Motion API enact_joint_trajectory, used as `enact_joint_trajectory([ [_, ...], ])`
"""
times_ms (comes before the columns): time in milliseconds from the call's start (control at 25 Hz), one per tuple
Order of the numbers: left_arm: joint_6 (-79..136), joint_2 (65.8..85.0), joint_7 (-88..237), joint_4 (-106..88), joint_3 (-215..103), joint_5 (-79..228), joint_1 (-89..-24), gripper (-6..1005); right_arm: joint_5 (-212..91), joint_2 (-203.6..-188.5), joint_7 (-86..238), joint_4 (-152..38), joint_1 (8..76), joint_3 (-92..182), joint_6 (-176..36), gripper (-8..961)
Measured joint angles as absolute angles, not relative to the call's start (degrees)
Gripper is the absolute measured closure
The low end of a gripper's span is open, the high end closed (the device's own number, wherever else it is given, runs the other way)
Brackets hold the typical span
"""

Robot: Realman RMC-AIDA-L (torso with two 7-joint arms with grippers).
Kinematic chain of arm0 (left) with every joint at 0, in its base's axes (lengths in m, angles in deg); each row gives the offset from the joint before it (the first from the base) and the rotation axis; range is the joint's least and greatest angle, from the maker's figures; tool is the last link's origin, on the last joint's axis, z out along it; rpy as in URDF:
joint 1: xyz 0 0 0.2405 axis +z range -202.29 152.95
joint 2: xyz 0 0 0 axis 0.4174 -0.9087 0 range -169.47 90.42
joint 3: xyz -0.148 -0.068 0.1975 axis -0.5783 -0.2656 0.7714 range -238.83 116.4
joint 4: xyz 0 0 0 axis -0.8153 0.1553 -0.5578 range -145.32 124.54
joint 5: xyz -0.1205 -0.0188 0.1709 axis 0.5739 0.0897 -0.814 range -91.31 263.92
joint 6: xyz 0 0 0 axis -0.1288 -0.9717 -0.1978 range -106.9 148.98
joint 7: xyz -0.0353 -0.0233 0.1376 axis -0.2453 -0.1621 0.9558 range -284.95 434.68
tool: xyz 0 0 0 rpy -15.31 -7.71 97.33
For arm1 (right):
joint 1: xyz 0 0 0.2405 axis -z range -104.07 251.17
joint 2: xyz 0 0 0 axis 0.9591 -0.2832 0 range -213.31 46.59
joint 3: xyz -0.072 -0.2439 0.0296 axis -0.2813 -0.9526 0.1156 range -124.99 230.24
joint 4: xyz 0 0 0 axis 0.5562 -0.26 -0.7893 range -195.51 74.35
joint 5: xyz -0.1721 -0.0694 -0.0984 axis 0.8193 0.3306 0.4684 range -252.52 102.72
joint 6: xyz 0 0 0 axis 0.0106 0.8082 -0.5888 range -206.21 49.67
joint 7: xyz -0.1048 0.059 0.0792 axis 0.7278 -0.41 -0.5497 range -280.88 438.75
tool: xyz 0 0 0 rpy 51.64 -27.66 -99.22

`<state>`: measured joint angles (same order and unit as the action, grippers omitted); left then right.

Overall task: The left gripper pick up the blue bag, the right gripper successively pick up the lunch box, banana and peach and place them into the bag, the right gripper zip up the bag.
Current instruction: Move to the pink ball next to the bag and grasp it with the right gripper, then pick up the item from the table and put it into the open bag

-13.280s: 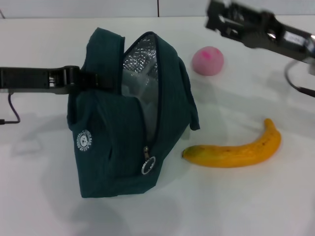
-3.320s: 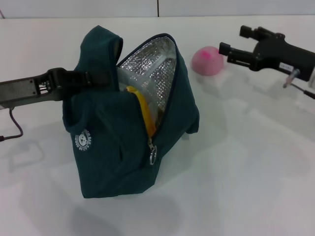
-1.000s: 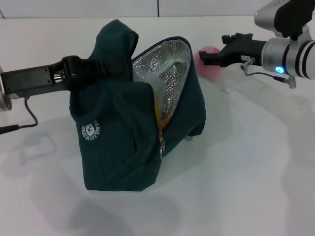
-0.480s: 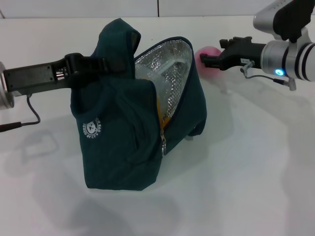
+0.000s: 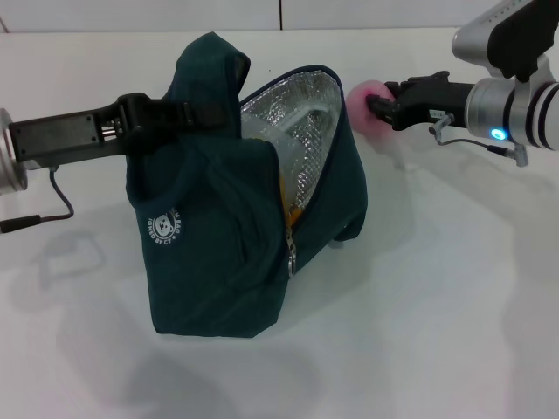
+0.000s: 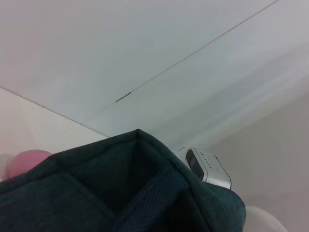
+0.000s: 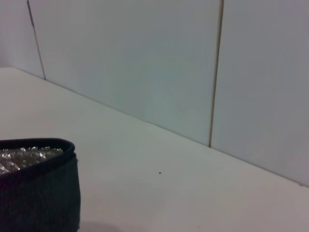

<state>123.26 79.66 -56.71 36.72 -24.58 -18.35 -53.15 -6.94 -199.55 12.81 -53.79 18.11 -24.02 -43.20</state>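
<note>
The blue bag (image 5: 227, 236) stands open on the white table, its silver foil lining (image 5: 306, 122) showing. My left gripper (image 5: 170, 115) is shut on one of its handles and holds it up. Inside the bag, a sliver of the yellow-orange banana (image 5: 282, 188) shows beside a pale clear shape, the lunch box (image 5: 266, 133). My right gripper (image 5: 377, 106) is closing on the pink peach (image 5: 361, 94), just right of the bag's opening at rim height. The bag's fabric (image 6: 120, 198) and the peach (image 6: 26, 163) also show in the left wrist view. The bag's rim (image 7: 43, 150) shows in the right wrist view.
The ring zip pull (image 5: 292, 258) hangs at the low front end of the open zip. A black cable (image 5: 44, 209) trails on the table (image 5: 437, 305) under my left arm. A white wall stands behind the table.
My right gripper has moved down to the peach. The bag and my left gripper have shifted a little.
</note>
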Motion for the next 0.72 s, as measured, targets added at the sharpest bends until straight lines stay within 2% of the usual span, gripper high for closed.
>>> enact_joint_trajectory([
  [400, 123.3, 79.66, -56.4, 36.7, -24.6, -18.4, -53.0, 970, -6.9, -199.55, 13.3, -51.7, 20.3, -24.0, -41.9, 738],
  [720, 124.7, 78.39, -56.6, 37.1, -24.8, -15.7, -49.4, 970, -9.0, -199.51, 11.3, -36.1, 30.1, -23.8, -32.4, 819],
])
